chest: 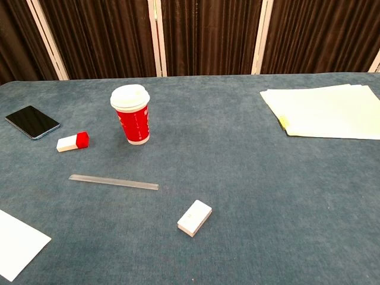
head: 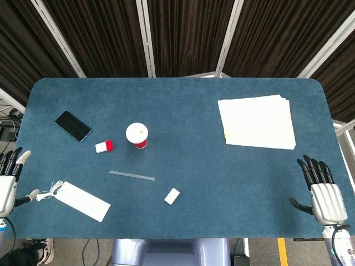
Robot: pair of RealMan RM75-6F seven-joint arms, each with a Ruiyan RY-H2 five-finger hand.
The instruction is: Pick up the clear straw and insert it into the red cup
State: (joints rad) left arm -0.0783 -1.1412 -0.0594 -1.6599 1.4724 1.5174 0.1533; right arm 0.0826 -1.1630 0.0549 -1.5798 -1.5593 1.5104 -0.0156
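The clear straw [head: 131,175] [chest: 113,181] lies flat on the blue table, a little in front of the red cup [head: 137,136] [chest: 131,114]. The cup stands upright with a white lid on it. My left hand [head: 8,177] hovers at the table's left edge, fingers spread, holding nothing, well left of the straw. At the right edge my right hand [head: 321,189] also has its fingers spread and holds nothing. Neither hand shows in the chest view.
A black phone [head: 72,126] [chest: 32,122] lies at the far left. A small red-and-white block [head: 104,146] [chest: 73,141] sits left of the cup. A white block [head: 172,195] [chest: 195,218] lies right of the straw. A white tag [head: 81,200] and a paper stack [head: 256,121] also lie here.
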